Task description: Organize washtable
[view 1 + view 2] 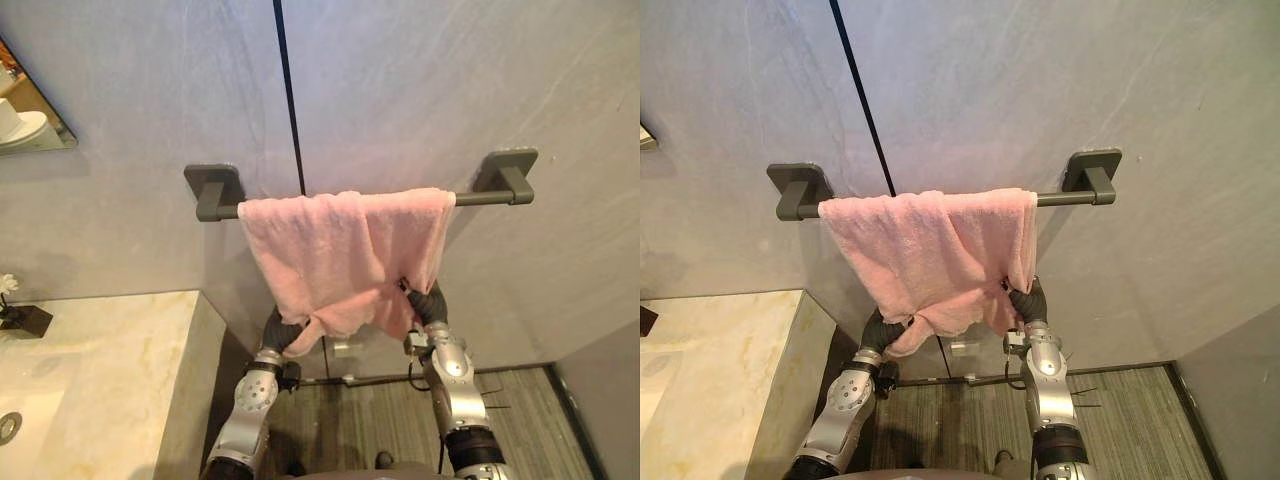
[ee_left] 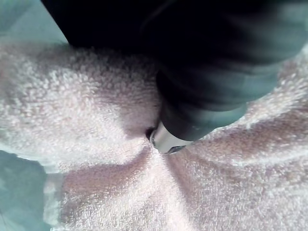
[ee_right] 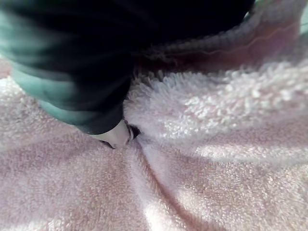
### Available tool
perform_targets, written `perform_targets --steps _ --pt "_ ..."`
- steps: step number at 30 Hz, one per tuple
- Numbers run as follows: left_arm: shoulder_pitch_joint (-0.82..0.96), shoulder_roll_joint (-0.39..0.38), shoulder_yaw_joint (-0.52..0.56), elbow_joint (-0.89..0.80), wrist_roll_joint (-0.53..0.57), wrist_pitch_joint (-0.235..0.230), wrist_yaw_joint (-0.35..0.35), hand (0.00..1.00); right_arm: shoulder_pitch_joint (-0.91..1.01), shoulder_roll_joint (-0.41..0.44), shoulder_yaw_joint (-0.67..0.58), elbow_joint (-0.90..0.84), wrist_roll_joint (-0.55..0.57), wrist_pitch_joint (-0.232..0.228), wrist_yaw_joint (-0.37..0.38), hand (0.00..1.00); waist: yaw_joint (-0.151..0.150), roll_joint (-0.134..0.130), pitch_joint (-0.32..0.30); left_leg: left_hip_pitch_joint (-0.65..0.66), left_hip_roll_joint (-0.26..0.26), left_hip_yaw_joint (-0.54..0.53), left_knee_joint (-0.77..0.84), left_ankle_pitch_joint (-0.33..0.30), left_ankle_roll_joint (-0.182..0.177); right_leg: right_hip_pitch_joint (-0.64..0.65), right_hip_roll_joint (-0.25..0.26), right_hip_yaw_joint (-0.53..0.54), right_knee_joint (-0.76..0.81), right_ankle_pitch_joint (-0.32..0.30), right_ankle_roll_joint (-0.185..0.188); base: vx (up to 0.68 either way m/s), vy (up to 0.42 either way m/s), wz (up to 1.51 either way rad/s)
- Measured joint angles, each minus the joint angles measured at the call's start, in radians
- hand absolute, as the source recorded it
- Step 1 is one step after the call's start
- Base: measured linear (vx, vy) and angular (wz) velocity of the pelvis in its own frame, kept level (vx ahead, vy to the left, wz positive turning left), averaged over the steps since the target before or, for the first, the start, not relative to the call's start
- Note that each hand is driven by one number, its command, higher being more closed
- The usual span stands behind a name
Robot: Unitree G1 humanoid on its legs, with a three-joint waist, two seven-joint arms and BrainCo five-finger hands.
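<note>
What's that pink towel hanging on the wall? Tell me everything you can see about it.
The pink fluffy terry towel hangs draped over a dark grey wall bar, covering it from beside the left bracket to past the middle and leaving the right end bare. It hangs unevenly, with its lower edge bunched and creased. The left robot hand and the right robot hand pinch the front of the towel near its lower left and right sides, and the cloth gathers into folds around each of them.

grey wall (image 1: 420,90), marble ctr (image 1: 110,370), striped flr (image 1: 530,420), mirror corner (image 1: 30,120)
</note>
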Motion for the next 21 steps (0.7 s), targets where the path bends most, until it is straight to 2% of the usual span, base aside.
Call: perform_targets --steps 9,17,21 --pt "0.033 -0.005 0.067 0.029 -0.034 0.002 0.003 0.0 0.003 -0.008 -0.002 0.046 -0.021 0.0 -0.006 0.0 0.001 -0.002 0.0 0.017 0.001 -0.001 -0.017 0.002 -0.003 0.007 0.0 -0.004 -0.008 0.0 0.0 -0.02 -0.003 0.0" --pt "0.052 -0.005 0.081 0.036 -0.036 0.008 0.014 0.0 0.068 -0.015 -0.041 -0.008 -0.023 0.003 -0.077 0.0 0.005 -0.009 -0.002 0.015 0.002 0.004 -0.023 0.002 -0.003 0.011 0.002 -0.004 -0.022 -0.001 0.0 0.01 -0.002 -0.01" --pt "0.07 -0.005 0.094 0.036 -0.06 0.016 0.033 0.0 0.119 -0.027 -0.051 -0.029 -0.025 0.02 -0.114 0.0 0.026 -0.014 -0.003 0.014 0.002 0.007 -0.025 0.002 -0.003 0.01 0.002 -0.004 -0.023 -0.001 0.0 0.01 -0.003 -0.01"
